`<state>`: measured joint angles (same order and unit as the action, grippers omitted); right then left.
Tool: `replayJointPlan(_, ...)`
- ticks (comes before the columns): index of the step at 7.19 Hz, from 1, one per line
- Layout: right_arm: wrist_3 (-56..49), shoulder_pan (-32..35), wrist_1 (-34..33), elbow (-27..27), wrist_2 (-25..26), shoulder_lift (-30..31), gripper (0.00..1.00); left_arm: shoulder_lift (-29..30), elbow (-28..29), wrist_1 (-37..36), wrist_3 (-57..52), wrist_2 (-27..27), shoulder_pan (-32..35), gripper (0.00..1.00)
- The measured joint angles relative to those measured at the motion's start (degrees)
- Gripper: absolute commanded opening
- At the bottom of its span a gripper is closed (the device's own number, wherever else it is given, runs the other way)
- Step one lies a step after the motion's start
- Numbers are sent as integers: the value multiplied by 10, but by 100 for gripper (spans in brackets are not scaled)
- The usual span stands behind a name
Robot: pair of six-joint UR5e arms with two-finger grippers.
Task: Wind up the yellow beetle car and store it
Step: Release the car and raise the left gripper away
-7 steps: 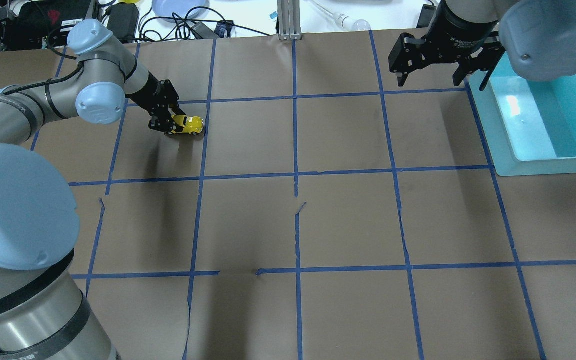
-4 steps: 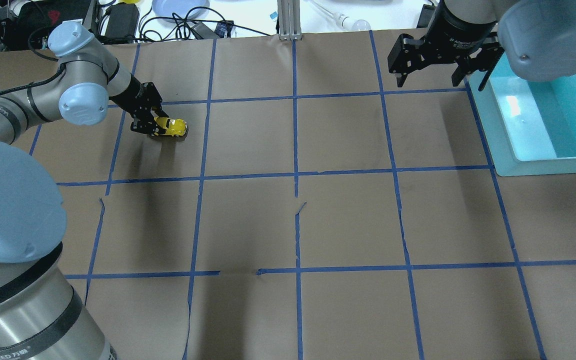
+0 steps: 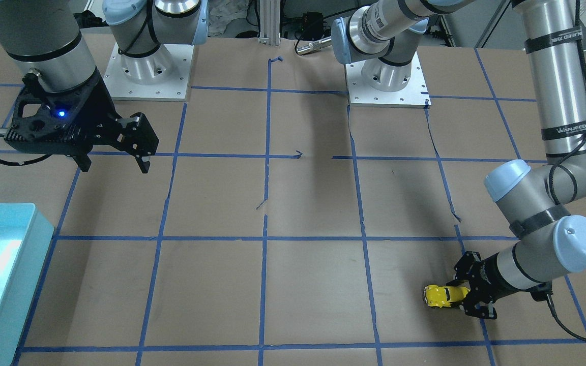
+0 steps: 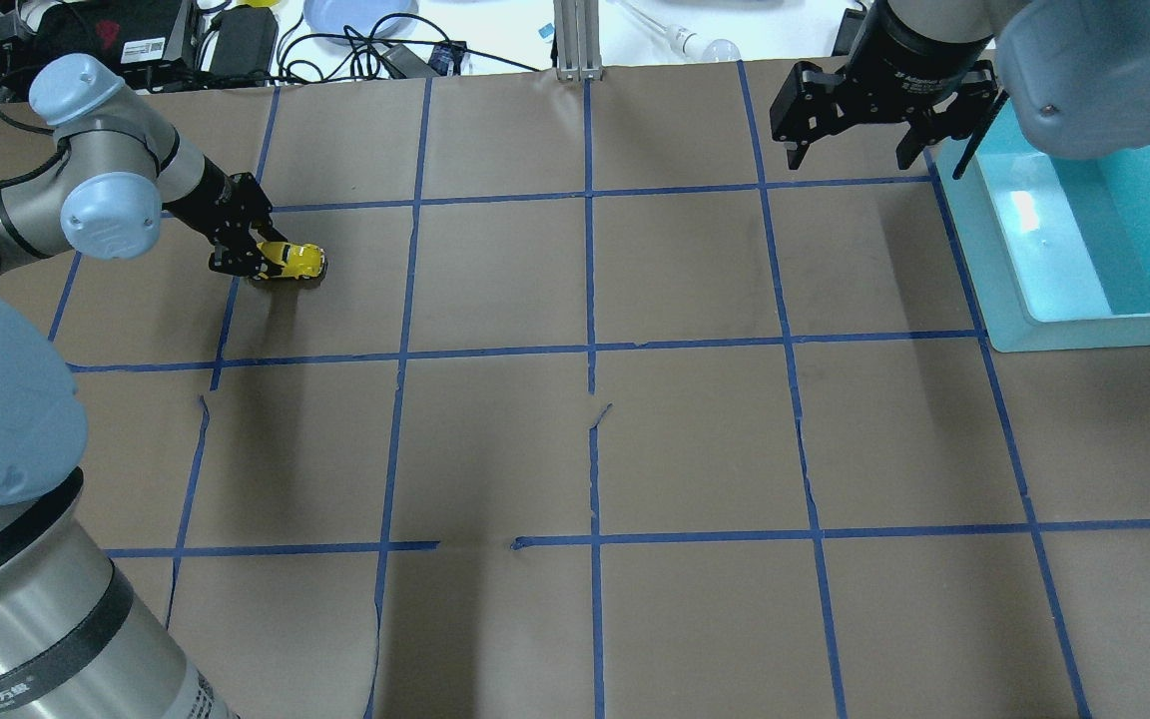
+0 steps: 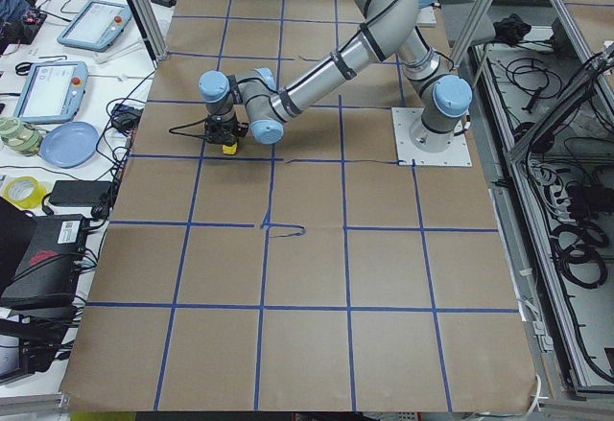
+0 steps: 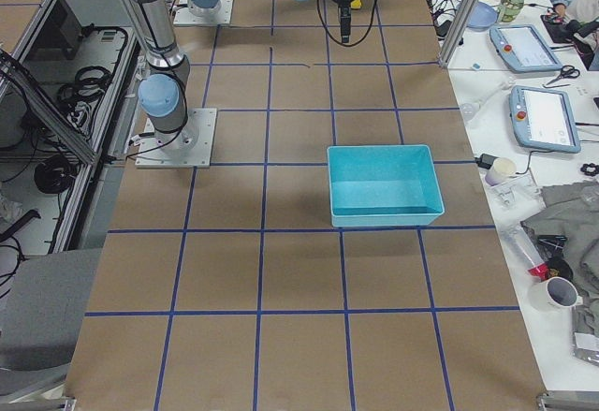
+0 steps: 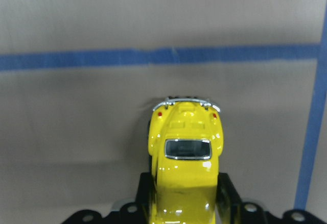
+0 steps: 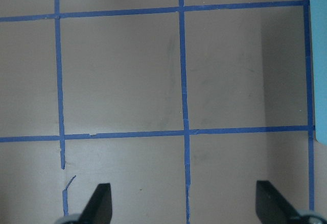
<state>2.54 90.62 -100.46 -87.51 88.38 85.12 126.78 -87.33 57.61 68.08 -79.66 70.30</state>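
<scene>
The yellow beetle car (image 4: 295, 262) sits low on the brown table at the far left. My left gripper (image 4: 254, 258) is shut on it. In the left wrist view the car (image 7: 185, 157) is clamped between the black fingers, its rear bumper pointing away. It also shows in the front-facing view (image 3: 441, 296), with the left gripper (image 3: 468, 297) to the right of it. My right gripper (image 4: 852, 155) is open and empty, hovering at the far right beside the teal bin (image 4: 996, 300). Its fingers (image 8: 99, 206) frame bare table.
The teal bin (image 3: 16, 239) is empty and stands at the table's right end. Blue tape lines (image 4: 590, 350) grid the brown paper cover. Cables, a plate and devices lie beyond the far table edge (image 4: 355, 30). An aluminium post (image 4: 575, 40) stands at the far middle.
My left gripper has moved to the left along the table with the car held in it. The right gripper has barely moved.
</scene>
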Motion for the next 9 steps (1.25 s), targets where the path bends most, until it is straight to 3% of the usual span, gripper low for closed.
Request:
replayJointPlan(1,-1,0,0,1,-1,1,100,-2,-2,0,-24,0,-15,69)
replayJointPlan(2,-3,0,0,1,-1,3,100,-3,-3,0,-37,0,-25,96)
replayJointPlan(7,-4,0,0,1,0,4,100,-47,4,4,-52,0,-2,99)
replayJointPlan(9,-5,0,0,0,1,4,100,-83,21,46,-173,-43,18,100)
